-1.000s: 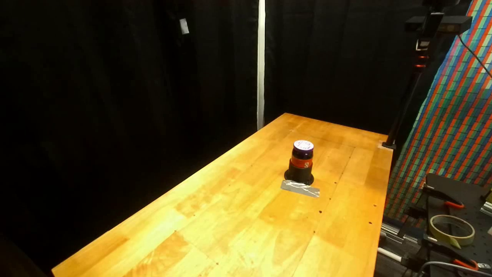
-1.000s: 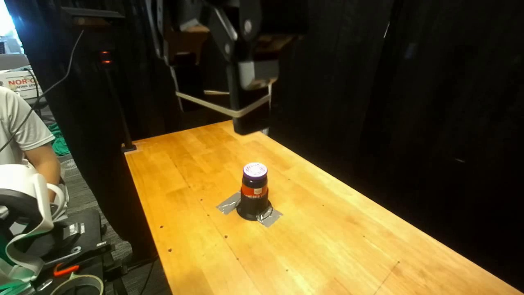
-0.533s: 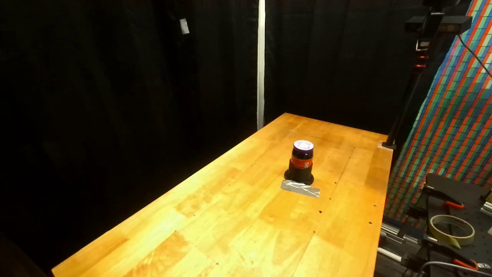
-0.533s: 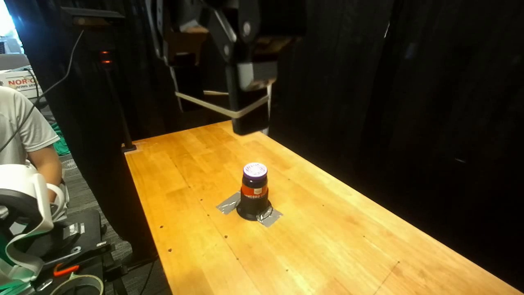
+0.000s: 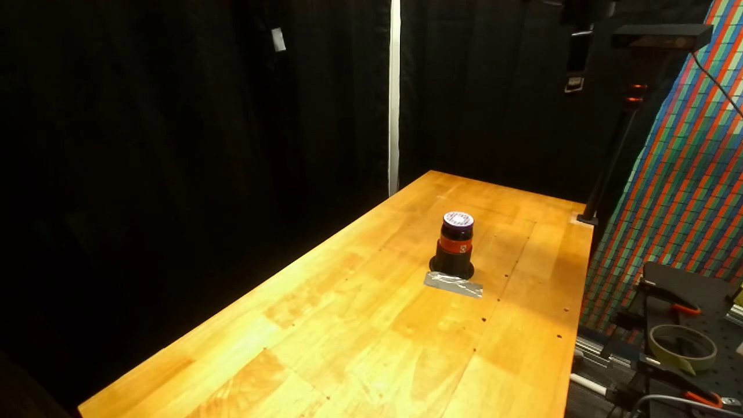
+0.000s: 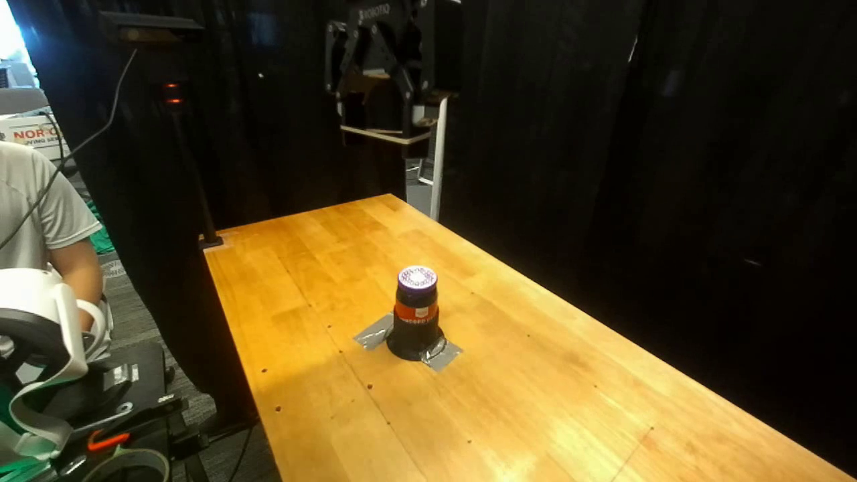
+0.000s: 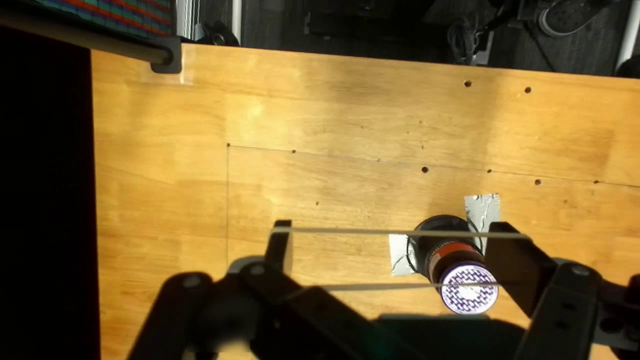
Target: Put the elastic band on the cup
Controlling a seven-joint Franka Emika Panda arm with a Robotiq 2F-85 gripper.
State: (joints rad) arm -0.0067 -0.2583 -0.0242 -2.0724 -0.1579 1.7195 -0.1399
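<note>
In the wrist view the claw (image 7: 393, 232) is spread wide, and the elastic band (image 7: 345, 231) runs taut around its two fingers in two strands. Below the strands sits the cup (image 7: 460, 272), seen between the fingers and closer to the one at the view's right. Strips of silver tape (image 7: 482, 212) lie at the cup's foot on the wooden table (image 7: 165, 200). The table's edges show along the top and left, with the foot of a dark pole (image 7: 167, 55) at their corner.

In an exterior view, with a person (image 6: 60, 201) and a white headset (image 6: 27, 288) beside the table, the claw hangs high, the band around its fingers, well apart from the cup. The cup stands upright. A black curtain (image 6: 535, 134) hangs past the table's long edge at the right.

In an exterior view, with a striped cloth (image 5: 685, 174) past the right edge, the claw shows only in part, dark on dark near the top, and its spread cannot be told from there. The cup stands toward the far end; the table runs long on the near side. Beside the right edge is a black bench (image 5: 688, 284) bearing a roll of tape (image 5: 699, 364).
</note>
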